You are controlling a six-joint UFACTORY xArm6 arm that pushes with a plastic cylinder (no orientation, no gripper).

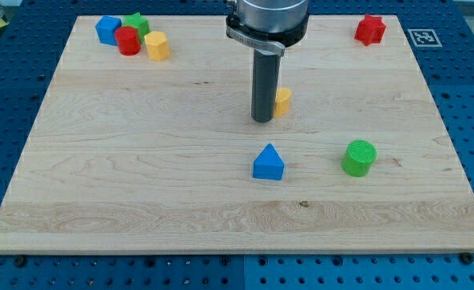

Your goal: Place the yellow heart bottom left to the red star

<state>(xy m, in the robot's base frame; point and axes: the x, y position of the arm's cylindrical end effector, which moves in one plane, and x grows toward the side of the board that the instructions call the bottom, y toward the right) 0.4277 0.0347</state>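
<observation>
A yellow block [283,101], partly hidden behind my rod so its shape is not clear, sits near the board's middle, a little above centre. My tip [262,120] rests on the board right against its left side. The red star [370,30] lies at the top right corner of the board, well up and to the right of the yellow block and the tip.
At the top left stand a blue block [107,30], a green block [136,24], a red cylinder [128,41] and a yellow hexagonal block [157,46]. A blue triangle [269,163] and a green cylinder [359,158] lie below the tip. The wooden board [140,177] ends at blue table.
</observation>
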